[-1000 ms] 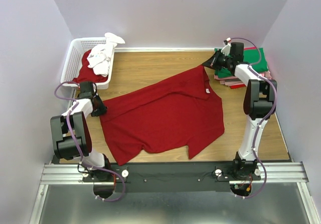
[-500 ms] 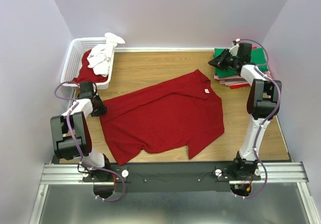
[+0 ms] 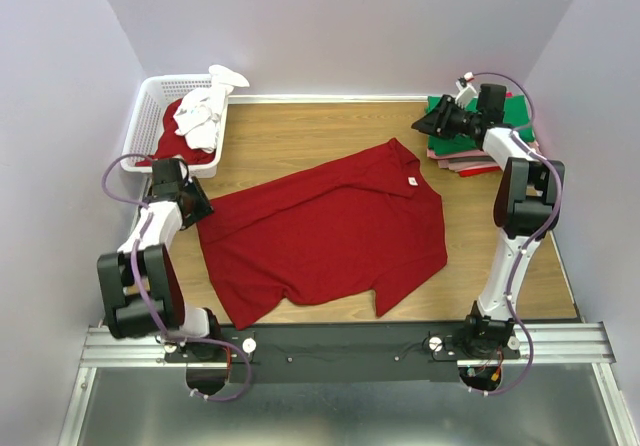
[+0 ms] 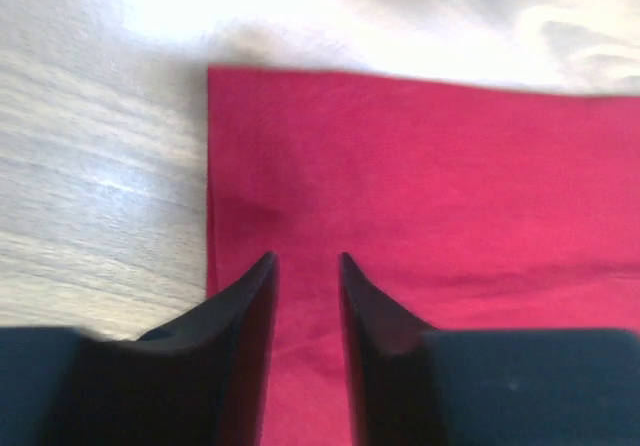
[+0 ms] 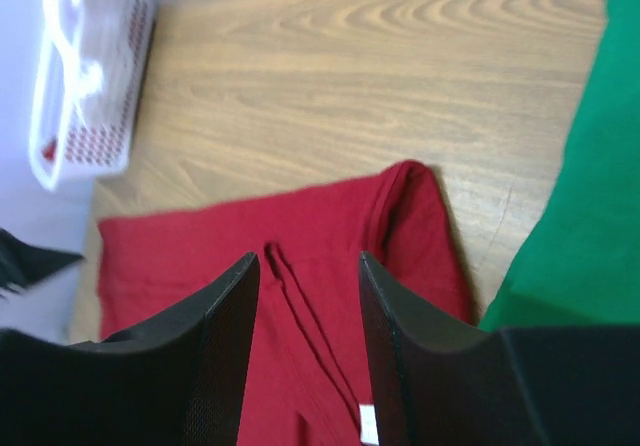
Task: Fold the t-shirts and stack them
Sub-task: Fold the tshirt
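Observation:
A dark red t-shirt [image 3: 320,231] lies spread flat on the wooden table, its white neck label [image 3: 410,180] facing up. My left gripper [image 3: 203,209] hovers over the shirt's left corner [image 4: 420,166]. In the left wrist view that gripper [image 4: 306,258] is open, with cloth lying flat beneath it and nothing pinched. My right gripper [image 3: 422,124] hangs open above the table beyond the shirt's far shoulder [image 5: 330,226]. In the right wrist view this gripper [image 5: 307,258] holds nothing. Folded t-shirts are stacked at the back right, a green one [image 3: 515,116] on top.
A white lattice basket [image 3: 140,116] stands at the back left, holding white cloth [image 3: 200,116] and red cloth [image 3: 165,146]. Pink and red folded layers [image 3: 470,161] show under the green shirt [image 5: 590,196]. Walls close in on three sides.
My right gripper let go of the shirt's far shoulder, opened and drew back to the right; the shoulder dropped flat. My left gripper opened at the left corner and shifted slightly up and away.

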You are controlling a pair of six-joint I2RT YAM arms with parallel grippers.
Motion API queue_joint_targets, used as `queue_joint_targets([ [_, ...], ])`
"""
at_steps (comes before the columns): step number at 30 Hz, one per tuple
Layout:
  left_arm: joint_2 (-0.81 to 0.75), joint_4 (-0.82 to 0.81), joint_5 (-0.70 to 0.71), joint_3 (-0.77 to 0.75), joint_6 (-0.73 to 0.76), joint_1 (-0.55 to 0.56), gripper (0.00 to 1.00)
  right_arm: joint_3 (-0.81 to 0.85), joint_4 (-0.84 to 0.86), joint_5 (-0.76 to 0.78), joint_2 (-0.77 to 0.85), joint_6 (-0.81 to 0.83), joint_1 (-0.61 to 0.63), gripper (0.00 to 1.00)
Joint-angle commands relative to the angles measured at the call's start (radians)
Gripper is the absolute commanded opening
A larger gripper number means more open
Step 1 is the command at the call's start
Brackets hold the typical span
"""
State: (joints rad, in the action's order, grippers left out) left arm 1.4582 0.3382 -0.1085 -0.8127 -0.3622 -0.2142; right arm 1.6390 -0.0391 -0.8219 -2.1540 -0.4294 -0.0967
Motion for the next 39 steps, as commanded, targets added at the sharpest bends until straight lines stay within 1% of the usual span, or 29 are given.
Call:
queue_joint_targets([
  [1,-0.142,-0.027,-0.072,0.001,0.022,-0.008,0.48,0.013,-0.149,-0.069,0.054,0.240,0.026,0.52],
  [2,-0.166,-0.031,-0.095,0.001,0.023,-0.011,0.53,0.013,-0.181,-0.048,0.062,0.321,0.032,0.52],
  [4,-0.234,-0.027,-0.111,-0.002,0.026,-0.011,0.57,-0.004,-0.252,-0.030,0.095,0.407,0.055,0.52],
  [5,-0.257,-0.018,-0.118,-0.012,0.029,-0.013,0.62,-0.010,-0.277,-0.020,0.108,0.505,0.063,0.52],
  [6,-0.303,-0.015,-0.125,-0.020,0.038,-0.014,0.63,-0.016,-0.332,-0.011,0.137,0.552,0.071,0.52],
  [7,-0.327,-0.007,-0.123,-0.028,0.042,-0.016,0.66,-0.036,-0.361,-0.005,0.154,0.596,0.083,0.52],
  [8,-0.352,0.004,-0.134,-0.042,0.057,-0.016,0.73,-0.048,-0.387,0.019,0.167,0.685,0.087,0.52],
  [9,-0.390,0.008,-0.149,-0.046,0.065,-0.016,0.77,-0.066,-0.418,0.041,0.205,0.719,0.095,0.52],
  [11,-0.412,0.015,-0.203,-0.060,0.077,-0.014,0.77,-0.122,-0.427,0.108,0.238,0.791,0.094,0.52],
  [12,-0.417,0.015,-0.218,-0.060,0.077,-0.016,0.77,-0.131,-0.429,0.131,0.247,0.802,0.095,0.52],
  [13,-0.423,0.015,-0.244,-0.059,0.078,-0.014,0.77,-0.134,-0.427,0.159,0.252,0.804,0.121,0.52],
  [14,-0.429,-0.002,-0.285,-0.048,0.080,-0.014,0.77,-0.102,-0.427,0.226,0.231,0.767,0.124,0.52],
  [15,-0.441,-0.011,-0.302,-0.042,0.081,-0.014,0.77,-0.076,-0.432,0.257,0.209,0.741,0.129,0.52],
  [17,-0.467,-0.031,-0.335,-0.031,0.091,-0.014,0.77,0.020,-0.441,0.312,0.128,0.693,0.144,0.53],
  [20,-0.501,-0.039,-0.335,-0.022,0.094,-0.011,0.77,0.120,-0.446,0.342,0.045,0.666,0.163,0.56],
  [21,-0.521,-0.044,-0.335,-0.010,0.089,-0.011,0.77,0.187,-0.449,0.358,-0.014,0.652,0.170,0.56],
  [24,-0.539,-0.071,-0.364,0.012,0.083,-0.011,0.77,0.281,-0.455,0.391,-0.113,0.644,0.198,0.56],
  [25,-0.541,-0.082,-0.364,0.018,0.078,-0.010,0.77,0.338,-0.456,0.400,-0.141,0.644,0.206,0.56],
  [28,-0.536,-0.096,-0.373,0.044,0.066,-0.011,0.77,0.427,-0.464,0.432,-0.220,0.609,0.207,0.52],
  [29,-0.530,-0.097,-0.376,0.043,0.071,-0.011,0.77,0.438,-0.466,0.428,-0.233,0.598,0.207,0.45],
  [31,-0.518,-0.099,-0.378,0.041,0.074,-0.010,0.76,0.453,-0.472,0.388,-0.259,0.555,0.210,0.38],
  [32,-0.515,-0.102,-0.376,0.041,0.072,-0.011,0.76,0.450,-0.472,0.379,-0.262,0.546,0.212,0.38],
  [35,-0.501,-0.113,-0.375,0.047,0.071,-0.010,0.76,0.429,-0.470,0.414,-0.259,0.569,0.239,0.38],
  [39,-0.487,-0.126,-0.379,0.064,0.063,-0.011,0.76,0.418,-0.469,0.521,-0.256,0.601,0.270,0.39],
])
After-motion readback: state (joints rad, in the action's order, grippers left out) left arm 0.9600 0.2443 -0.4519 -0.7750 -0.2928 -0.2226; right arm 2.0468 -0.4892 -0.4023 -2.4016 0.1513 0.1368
